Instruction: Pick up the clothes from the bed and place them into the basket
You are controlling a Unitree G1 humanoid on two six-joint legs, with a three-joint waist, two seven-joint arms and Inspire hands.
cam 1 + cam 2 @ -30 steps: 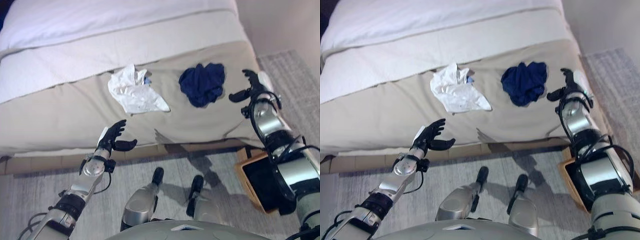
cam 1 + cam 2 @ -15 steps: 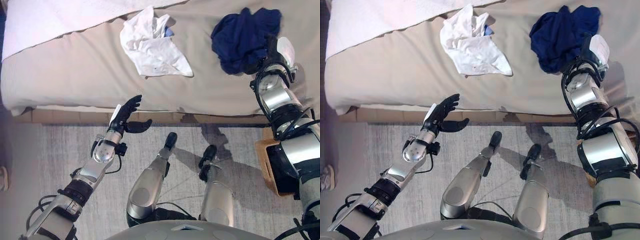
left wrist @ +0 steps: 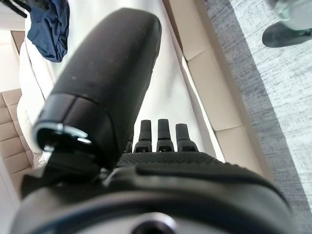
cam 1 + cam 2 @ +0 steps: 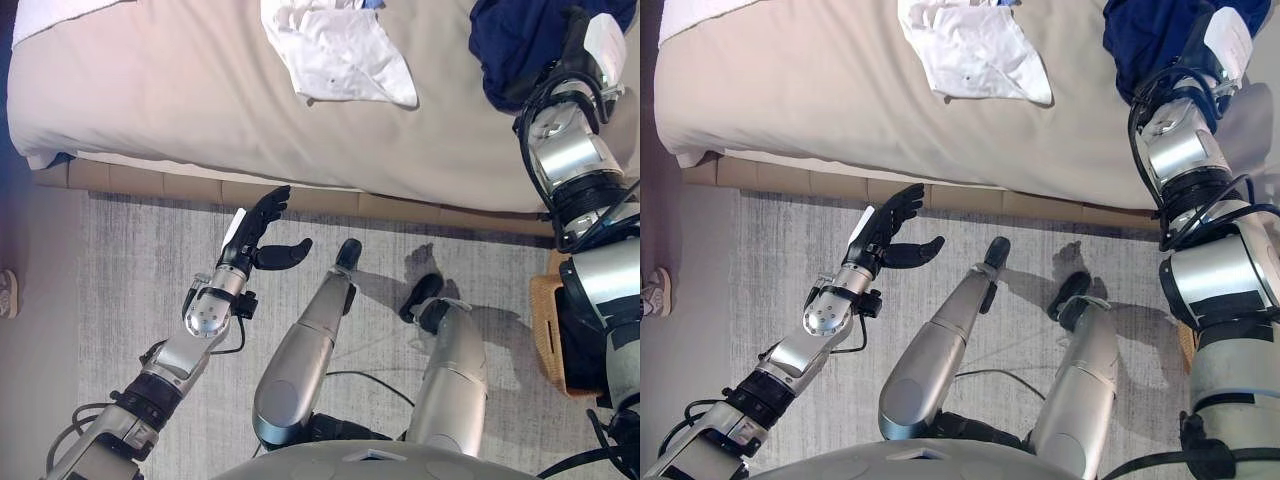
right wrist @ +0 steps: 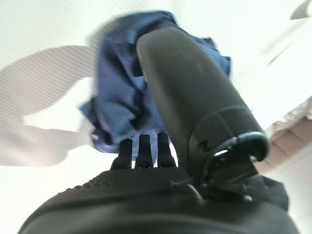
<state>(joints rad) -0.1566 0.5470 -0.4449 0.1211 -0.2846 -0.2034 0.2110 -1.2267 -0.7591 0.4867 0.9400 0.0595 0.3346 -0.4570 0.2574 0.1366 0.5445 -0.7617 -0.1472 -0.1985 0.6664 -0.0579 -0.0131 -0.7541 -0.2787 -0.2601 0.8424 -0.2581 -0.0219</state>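
The right hand (image 5: 161, 146) is held over the navy garment (image 4: 520, 40) on the bed (image 4: 180, 90), fingers straight and nothing gripped; the white garment (image 4: 340, 50) lies apart. The left hand (image 4: 255, 235) is spread, idle above the rug (image 4: 130, 290). A shallow close may catch only a fold, so the cloth could be dropped short of the wicker basket (image 4: 550, 330).

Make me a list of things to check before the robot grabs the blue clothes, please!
1. Right robot hand open: ok, fingers and thumb are straight.
2. Right robot hand at the blue clothes: ok, it sits right over the pile; whether it touches is hard to tell.
3. Blue clothes not yet held: ok, nothing is curled round them.
4. Left robot hand out of the way: ok, it is open above the rug, off the bed.
5. White clothes clear of the grab: ok, they lie apart on the bed.
6. Basket ready: cannot tell, only its edge shows behind the right arm.
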